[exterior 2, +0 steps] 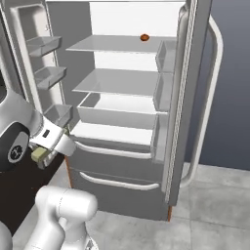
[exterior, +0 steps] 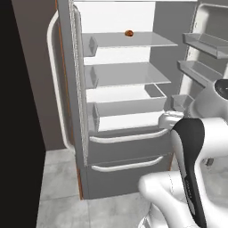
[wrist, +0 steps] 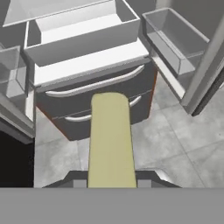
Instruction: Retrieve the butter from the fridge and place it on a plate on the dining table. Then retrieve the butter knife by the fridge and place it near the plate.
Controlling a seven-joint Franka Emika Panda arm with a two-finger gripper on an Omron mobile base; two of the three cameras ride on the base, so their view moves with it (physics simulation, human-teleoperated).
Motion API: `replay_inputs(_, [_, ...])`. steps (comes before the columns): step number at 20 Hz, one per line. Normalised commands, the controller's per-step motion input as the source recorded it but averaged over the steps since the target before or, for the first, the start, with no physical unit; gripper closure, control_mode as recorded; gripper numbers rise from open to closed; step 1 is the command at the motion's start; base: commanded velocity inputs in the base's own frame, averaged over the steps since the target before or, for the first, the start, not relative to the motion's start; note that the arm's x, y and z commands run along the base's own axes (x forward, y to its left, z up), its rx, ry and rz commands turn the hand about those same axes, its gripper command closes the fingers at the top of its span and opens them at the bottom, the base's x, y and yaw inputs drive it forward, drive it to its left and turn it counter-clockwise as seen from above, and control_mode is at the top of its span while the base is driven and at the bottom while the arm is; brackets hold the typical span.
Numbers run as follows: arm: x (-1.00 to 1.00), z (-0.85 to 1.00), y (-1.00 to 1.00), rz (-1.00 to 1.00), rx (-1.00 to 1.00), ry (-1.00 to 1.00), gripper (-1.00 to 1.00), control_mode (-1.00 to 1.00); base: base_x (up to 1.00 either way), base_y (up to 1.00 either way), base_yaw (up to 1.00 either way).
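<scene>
Gripper (exterior 2: pixel 43 157), at the lower left of the right base view, is clamped on the butter (wrist: pixel 110 139); the hand view shows the pale stick rising from between the fingertips at bottom centre. Behind it the fridge (exterior: pixel 129 147) stands open across the frame, a small reddish-brown item (exterior: pixel 129 33) on its top shelf. Carry step: keep clear of the right-hand door bins (wrist: pixel 175 41), hold the stick level, and judge the grip secure before the base turns toward the plate.
</scene>
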Motion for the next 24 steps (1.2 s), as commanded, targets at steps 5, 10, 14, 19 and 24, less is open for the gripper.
replay_inputs(5, [0.00,0.00,0.00,0.00,0.00,0.00,1.00,1.00,-0.67,0.31,-0.10])
replay_inputs(10, [0.00,0.00,0.00,0.00,0.00,0.00,1.00,1.00,-0.86,0.42,-0.46])
replay_inputs(14, [0.00,0.00,0.00,0.00,0.00,0.00,1.00,1.00,-0.89,0.33,-0.64])
replay_inputs(19, [0.00,0.00,0.00,0.00,0.00,0.00,1.00,1.00,-0.85,0.48,-0.65])
replay_inputs(24, [0.00,0.00,0.00,0.00,0.00,0.00,1.00,1.00,-0.63,0.48,-0.65])
